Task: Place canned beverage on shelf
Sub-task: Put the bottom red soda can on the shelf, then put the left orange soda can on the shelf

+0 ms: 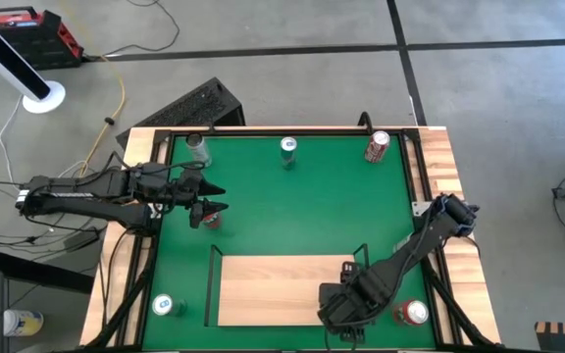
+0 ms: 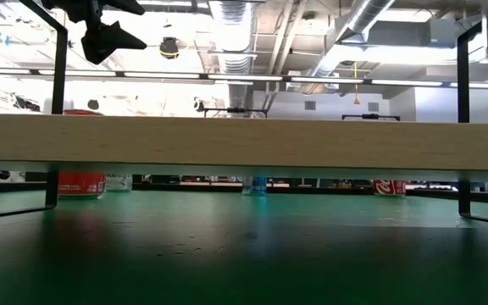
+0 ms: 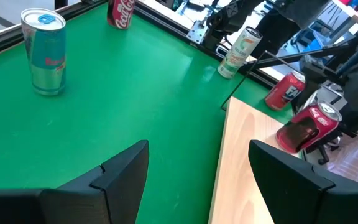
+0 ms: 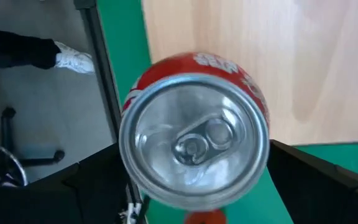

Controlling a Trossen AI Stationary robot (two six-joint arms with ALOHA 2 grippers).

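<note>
**Red can at the shelf's right end, between the right gripper's fingers**

In the high view the right arm reaches in from the right edge of the frame. It bends down and leftward, so the right gripper [image 1: 346, 306] sits at the lower centre-right, over the right end of the shelf [image 1: 263, 289]. The shelf lies along the bottom of the green mat [image 1: 302, 206].

The right wrist view looks straight down on the silver top of the red can [image 4: 194, 130], with pale wood beyond it. The two dark fingers stand close on either side of the can. I cannot tell whether they pinch it or only flank it. In the left wrist view the same can [image 3: 306, 127] shows at the right of the frame, at the far edge of the board (it looks tilted there). In the low view it is a red blur at the upper right, and I cannot tell whether its base touches the wood.

The left arm stretches level from the left edge of the high view toward the middle. The left gripper [image 1: 214, 199] is above the mat with its fingers spread and nothing between them. A second red can [image 1: 211, 220] shows just below the gripper in the frame.

A blue-and-silver can [image 1: 288, 147] and another red can [image 1: 378, 145] stand along the top of the mat.
</note>
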